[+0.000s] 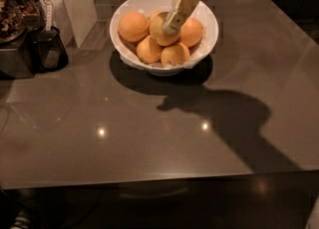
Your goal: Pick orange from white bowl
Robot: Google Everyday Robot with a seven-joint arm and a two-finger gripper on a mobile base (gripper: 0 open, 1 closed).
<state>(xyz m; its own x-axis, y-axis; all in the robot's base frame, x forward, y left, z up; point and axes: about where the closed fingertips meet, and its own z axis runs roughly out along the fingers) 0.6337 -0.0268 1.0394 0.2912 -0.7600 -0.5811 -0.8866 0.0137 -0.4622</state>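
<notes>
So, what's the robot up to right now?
Gripper open above bowl, not touching the orange. Orange sits among other ones. Nothing else in the way.

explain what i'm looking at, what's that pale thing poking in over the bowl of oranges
This is one camera's picture, looking down on a table; where the camera is mounted is not known. The pale bar entering from the top is the gripper, the hand of a two-armed mobile robot. Its tip is above the white bowl, not yet at the orange, the dull one in the middle; it is open and does not hold it. Brighter fruits lie around it. The bowl stands on a glossy grey table, with a dark container at the left.
</notes>
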